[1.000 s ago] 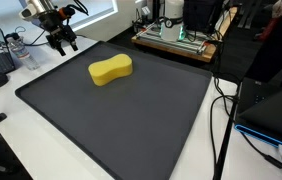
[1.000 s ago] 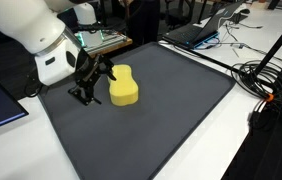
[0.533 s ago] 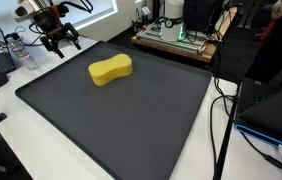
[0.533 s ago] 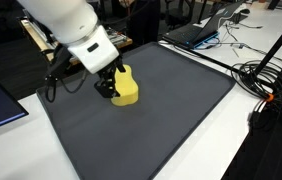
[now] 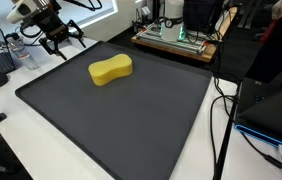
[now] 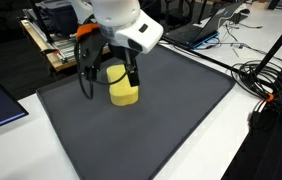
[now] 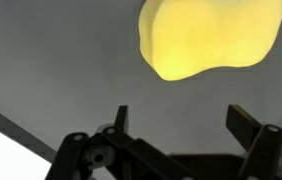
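Wrist view — gripper [image 7: 179, 112], jaws spread, hovers clear of yellow sponge [image 7: 213, 35].

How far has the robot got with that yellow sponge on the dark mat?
Done: nothing that shows; the yellow sponge lies flat on the dark mat, untouched. In hand: the end effector hangs open near the mat's edge, and in the wrist view the sponge sits ahead of its jaws, not between them. Left: any contact or grip on the sponge, not yet made.
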`<move>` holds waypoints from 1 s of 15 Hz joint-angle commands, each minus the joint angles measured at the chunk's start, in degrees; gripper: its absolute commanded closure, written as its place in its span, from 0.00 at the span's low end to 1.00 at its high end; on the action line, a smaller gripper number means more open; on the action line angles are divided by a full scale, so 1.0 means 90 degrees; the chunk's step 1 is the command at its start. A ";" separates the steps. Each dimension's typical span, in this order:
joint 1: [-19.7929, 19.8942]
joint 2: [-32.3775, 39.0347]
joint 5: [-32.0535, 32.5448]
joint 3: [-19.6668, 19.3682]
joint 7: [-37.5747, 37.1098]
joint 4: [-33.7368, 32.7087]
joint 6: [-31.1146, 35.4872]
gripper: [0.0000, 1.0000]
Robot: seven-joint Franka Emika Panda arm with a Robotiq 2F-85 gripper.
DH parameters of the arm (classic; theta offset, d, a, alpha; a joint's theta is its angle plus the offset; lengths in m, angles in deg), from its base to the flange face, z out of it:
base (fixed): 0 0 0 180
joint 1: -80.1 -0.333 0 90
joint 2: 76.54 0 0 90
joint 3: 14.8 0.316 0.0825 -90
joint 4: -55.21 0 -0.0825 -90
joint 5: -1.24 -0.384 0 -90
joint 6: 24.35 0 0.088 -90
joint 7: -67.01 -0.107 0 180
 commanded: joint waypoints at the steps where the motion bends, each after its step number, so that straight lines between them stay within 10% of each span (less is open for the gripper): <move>1: -0.0280 0.0102 0.0582 0.0076 0.0612 -0.0265 -0.0217 0.00; 8: -0.1075 -0.0286 0.1578 0.0157 0.0907 0.0324 0.0184 0.00; 15: -0.1574 -0.1044 0.1385 0.0118 -0.1904 0.1681 0.1457 0.00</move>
